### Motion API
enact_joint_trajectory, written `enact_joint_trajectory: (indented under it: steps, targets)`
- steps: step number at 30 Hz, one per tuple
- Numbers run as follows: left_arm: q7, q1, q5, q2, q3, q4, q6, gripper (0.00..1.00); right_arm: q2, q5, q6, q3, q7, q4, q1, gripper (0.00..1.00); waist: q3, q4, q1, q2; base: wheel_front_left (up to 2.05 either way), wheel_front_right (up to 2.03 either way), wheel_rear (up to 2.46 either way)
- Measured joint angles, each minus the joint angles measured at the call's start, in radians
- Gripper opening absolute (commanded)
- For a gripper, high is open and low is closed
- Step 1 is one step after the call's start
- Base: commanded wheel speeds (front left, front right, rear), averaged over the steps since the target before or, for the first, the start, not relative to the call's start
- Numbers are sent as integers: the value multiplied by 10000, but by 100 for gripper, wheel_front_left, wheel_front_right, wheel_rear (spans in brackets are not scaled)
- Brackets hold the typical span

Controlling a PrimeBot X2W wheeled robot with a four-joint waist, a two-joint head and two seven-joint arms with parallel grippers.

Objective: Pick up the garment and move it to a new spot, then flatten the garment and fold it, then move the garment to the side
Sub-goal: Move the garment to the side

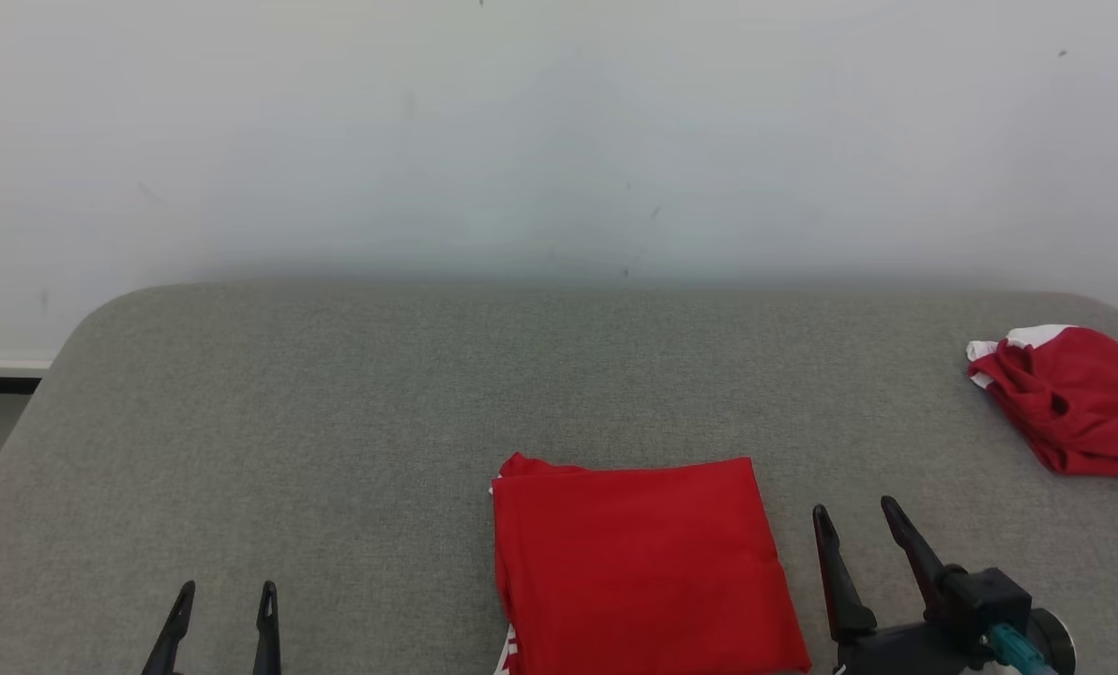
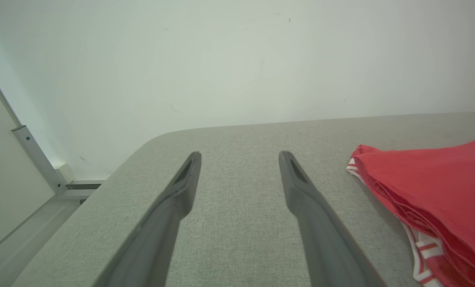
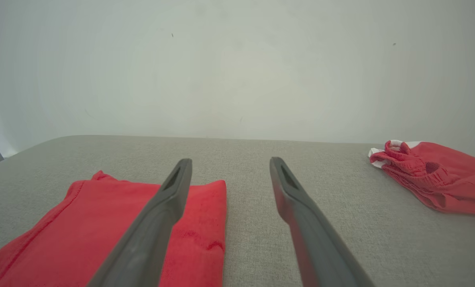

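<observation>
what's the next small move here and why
Probably ease the open right gripper left to the right edge of the folded red cloth garment: it lies neatly folded on the grey fabric surface, ungripped, so moving it aside remains.

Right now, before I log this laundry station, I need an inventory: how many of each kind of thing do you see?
Red garments: 2 (folded garment, crumpled garment)
Grippers: 2 (left gripper, right gripper, both open, holding nothing)
Grey table: 1
Total: 5
</observation>
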Motion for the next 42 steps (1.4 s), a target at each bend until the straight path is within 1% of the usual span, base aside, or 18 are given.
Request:
enact_joint_trajectory:
  steps: [3, 6, 11, 14, 15, 16, 17, 18, 24, 31, 32, 33, 34, 38, 42]
  targets:
    - [0, -55, 2, -25, -94, 4, -2, 100, -102, -75, 0, 67, 69, 453, -593, 100, 63, 167, 0, 0, 0, 0, 0]
    - [0, -216, 2, -50, -221, 48, -29, 100, -215, -113, 0, 190, 368, 1057, -1231, 100, 160, 333, 0, 0, 0, 0, 0]
    - [0, -459, 0, -127, -420, 178, -86, 100, -410, -92, 0, 376, 993, 2452, -2041, 100, 371, 618, 1, 0, 0, 0, 0]
    - [0, -611, -4, -157, -487, 263, -94, 100, -506, 13, 0, 408, 1135, 3319, -2440, 100, 519, 764, 2, 1, 0, 0, 0]
    - [0, -611, -4, -157, -487, 263, -94, 100, -506, 13, 0, 408, 1135, 3319, -2440, 100, 519, 764, 2, 1, 0, 0, 0]
    - [0, -652, -15, -165, -489, 278, -94, 100, -516, 100, 0, 495, 1174, 3873, -2600, 100, 620, 836, 1, 1, 0, 0, 0]
    - [0, -656, -17, -169, -477, 284, -94, 100, -518, 107, 0, 558, 1202, 4159, -2680, 100, 669, 863, 2, 0, 0, 0, 0]
    - [0, -656, -17, -169, -477, 284, -94, 100, -518, 107, 0, 558, 1202, 4159, -2680, 100, 669, 863, 2, 0, 0, 0, 0]
    - [0, -777, -35, -167, -389, 311, -92, 100, -485, 353, 0, 786, 1285, 5524, -3306, 100, 875, 908, 2, 1, 0, 0, 0]
    - [0, -808, -42, -173, -353, 318, -94, 100, -293, 1078, 0, 1517, 1737, 6613, -3816, 100, 881, 887, 1, 0, 0, 0, 0]
    - [0, -809, -42, -174, -343, 316, -94, 100, -297, 1183, 0, 1618, 1785, 6706, -3876, 58, 875, 882, 2, 1, 0, 0, 0]
    - [0, -809, -44, -178, -337, 314, -92, 100, -299, 1271, 0, 1724, 1827, 6775, -3929, 42, 868, 875, 1, 1, 0, 0, 0]
    - [0, -809, -44, -186, -330, 314, -92, 100, -301, 1360, 0, 1837, 1829, 6830, -3970, 0, 860, 868, 1, 0, 0, 0, 0]
    - [0, -803, -61, -182, -247, 322, -90, 100, -362, 1559, 0, 2253, 1643, 6903, -4129, 0, 823, 791, 0, 1, 0, 0, 0]
    - [-2, -799, -102, -180, -186, 303, -84, 100, -686, 1722, 0, 2568, 1304, 6824, -4519, 0, 799, 623, 0, 0, 0, 0, 0]
